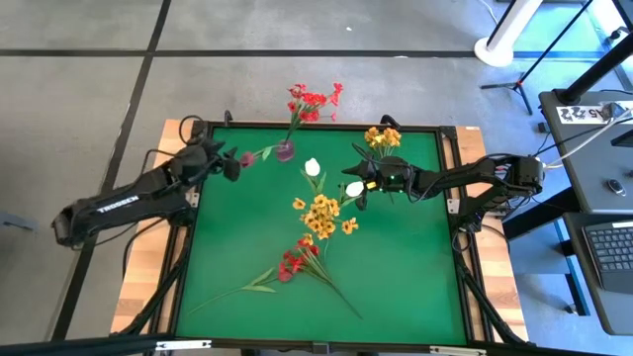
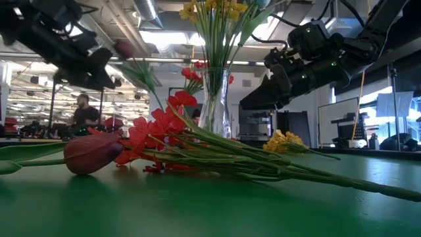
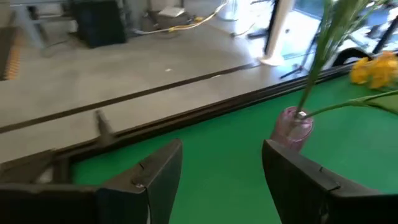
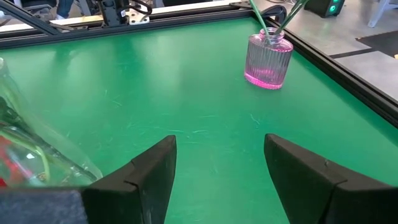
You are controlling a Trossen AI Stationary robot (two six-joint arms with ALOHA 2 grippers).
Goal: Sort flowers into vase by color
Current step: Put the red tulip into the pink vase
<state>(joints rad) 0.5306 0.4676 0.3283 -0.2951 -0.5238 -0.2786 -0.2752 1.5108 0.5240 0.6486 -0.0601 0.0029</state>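
A pink vase [image 1: 285, 150] at the table's far side holds red flowers [image 1: 315, 102]; a dark red bud [image 1: 247, 158] leans out of it on a green stem toward my left gripper [image 1: 231, 165], which hangs open just left of it, touching nothing. A clear vase [image 2: 214, 108] near the middle of the mat holds two white buds and a yellow-orange spray. My right gripper [image 1: 362, 185] is open above the table beside it, with nothing between its fingers. Yellow flowers at the far right and a red spray [image 1: 297, 259] lie on the green mat.
The green mat [image 1: 415, 277] has a raised black frame along its edges. A long stem with leaves [image 1: 259, 282] stretches toward the near left. In the low view a dark red tulip [image 2: 92, 153] lies at the front by the red spray. The near right part of the mat is bare.
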